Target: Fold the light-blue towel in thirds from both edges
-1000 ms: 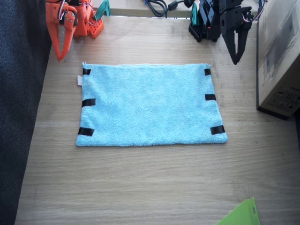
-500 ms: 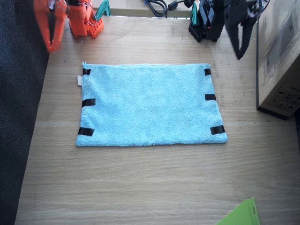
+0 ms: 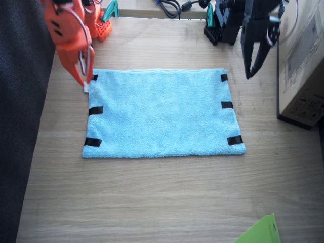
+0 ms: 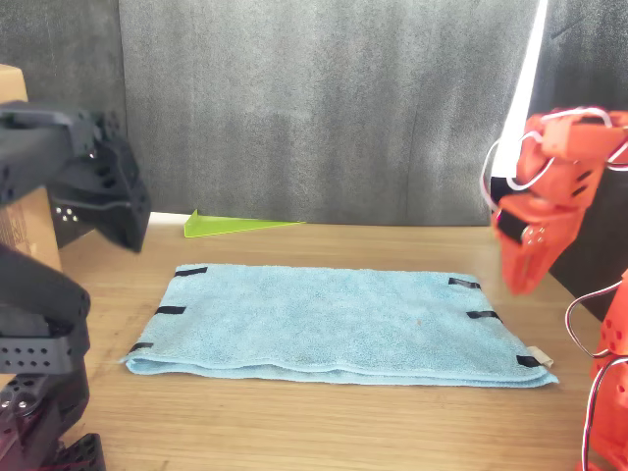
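I see the light-blue towel [image 3: 162, 112] lying flat and unfolded mid-table. My orange right gripper [image 3: 82, 75] hangs above its tagged corner, jaws slightly parted. My black left gripper [image 3: 251, 65] hangs beside the opposite edge, jaws apart, empty. In the front view its fingertips are hard to make out.

Fluffy terry-cloth light-blue towel [image 3: 162, 112], matt wood-grain table [image 3: 162, 197]
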